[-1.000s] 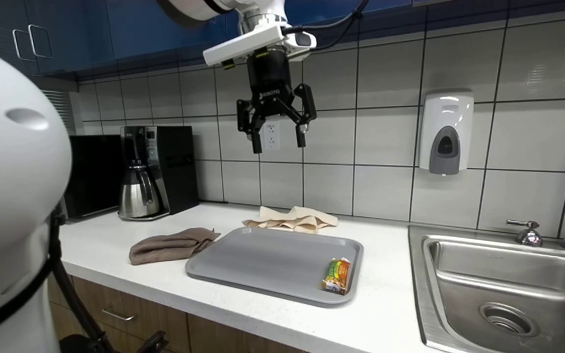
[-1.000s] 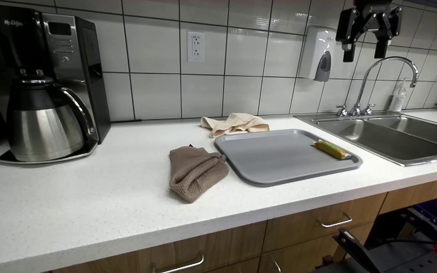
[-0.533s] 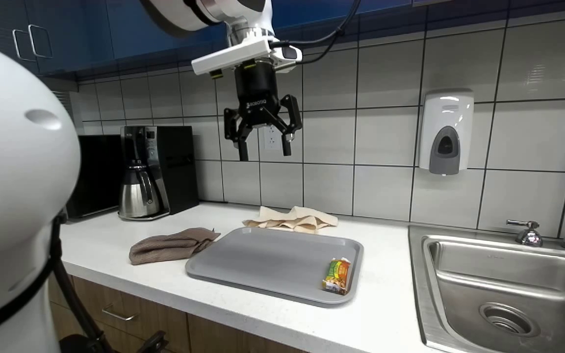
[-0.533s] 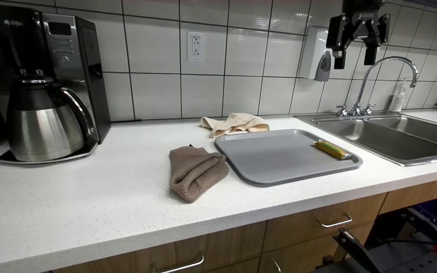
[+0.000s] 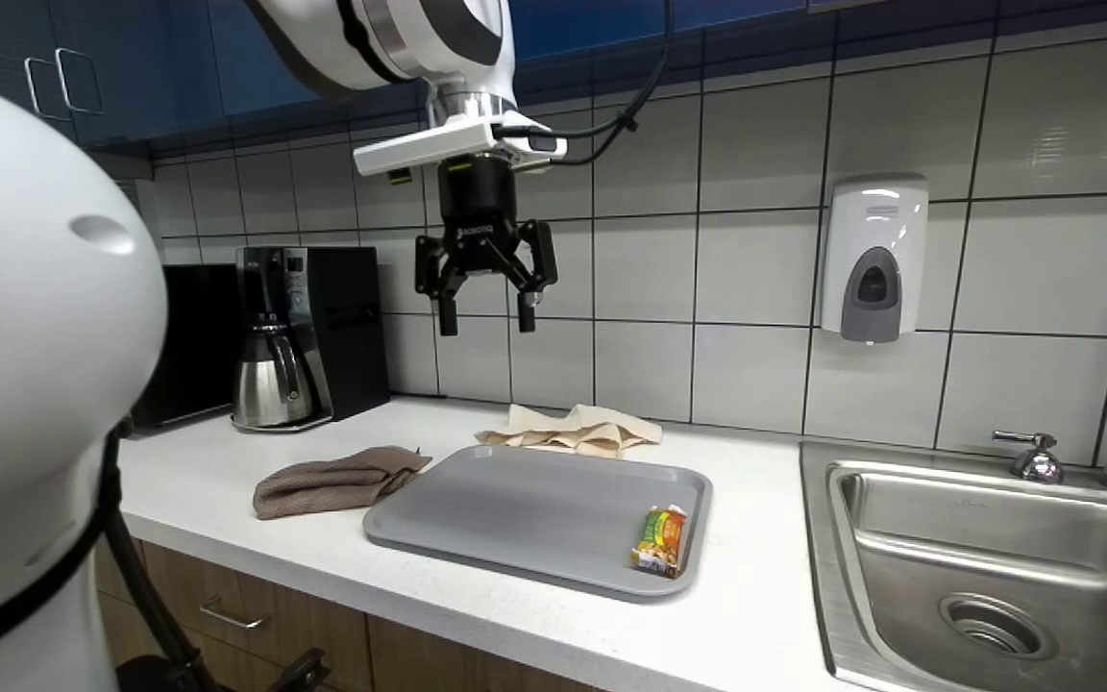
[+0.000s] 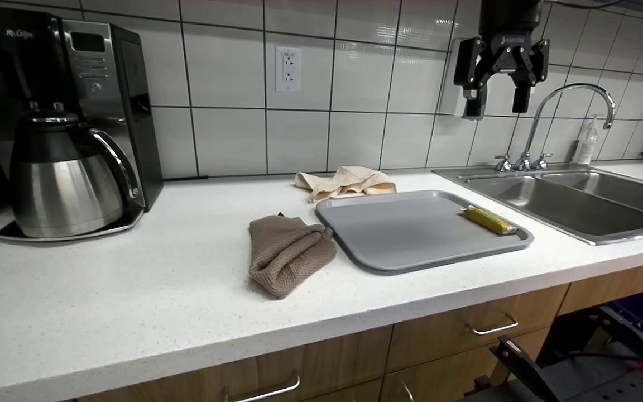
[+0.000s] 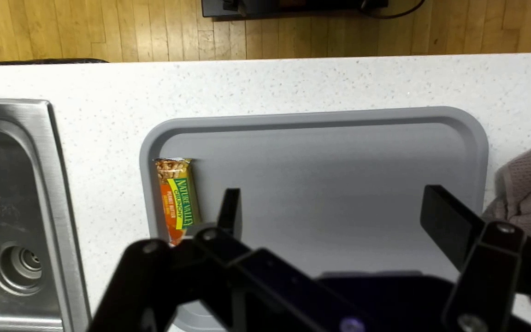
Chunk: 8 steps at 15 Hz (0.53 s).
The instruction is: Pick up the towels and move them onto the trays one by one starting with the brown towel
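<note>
In an exterior view my white arm [image 5: 44,336] stands nearest; the aim runs from the front of the table [image 5: 755,577] to the tiled wall [image 5: 755,259] behind my fingers [image 5: 527,312], slanting toward the coffee maker [image 5: 342,327]. In an exterior view the steel pot [image 6: 70,195] looms larger than my fingers, and the aim slants toward the sink [image 6: 589,206]. Both exterior views tip down, sharing the tray [image 6: 399,234], brown towel [image 6: 291,254] and beige towel [image 6: 349,181], all lower than my fingers. The wrist view faces down from close above my fingers and shares with both the tray and part of the brown towel.
</note>
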Tool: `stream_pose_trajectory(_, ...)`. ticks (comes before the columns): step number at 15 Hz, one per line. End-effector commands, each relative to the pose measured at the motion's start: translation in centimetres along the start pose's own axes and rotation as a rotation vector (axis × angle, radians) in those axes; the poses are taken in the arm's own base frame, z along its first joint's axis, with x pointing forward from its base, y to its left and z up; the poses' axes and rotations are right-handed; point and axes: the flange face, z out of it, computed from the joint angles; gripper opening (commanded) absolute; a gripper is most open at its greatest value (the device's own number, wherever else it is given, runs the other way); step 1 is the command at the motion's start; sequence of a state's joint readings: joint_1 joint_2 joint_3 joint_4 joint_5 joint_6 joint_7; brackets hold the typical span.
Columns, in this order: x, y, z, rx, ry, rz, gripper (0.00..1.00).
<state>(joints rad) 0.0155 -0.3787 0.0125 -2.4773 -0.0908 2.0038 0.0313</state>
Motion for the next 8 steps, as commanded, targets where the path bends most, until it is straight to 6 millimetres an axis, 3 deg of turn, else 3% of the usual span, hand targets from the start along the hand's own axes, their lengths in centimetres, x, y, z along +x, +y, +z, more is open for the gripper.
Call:
stream_pose_trajectory(1,0.9,-2.9,1.0,0.009,0.025,0.067,1.0)
stream_pose_trajectory(8,3.0,-9.3,2.7,-0.019,0.066,0.161,1.0)
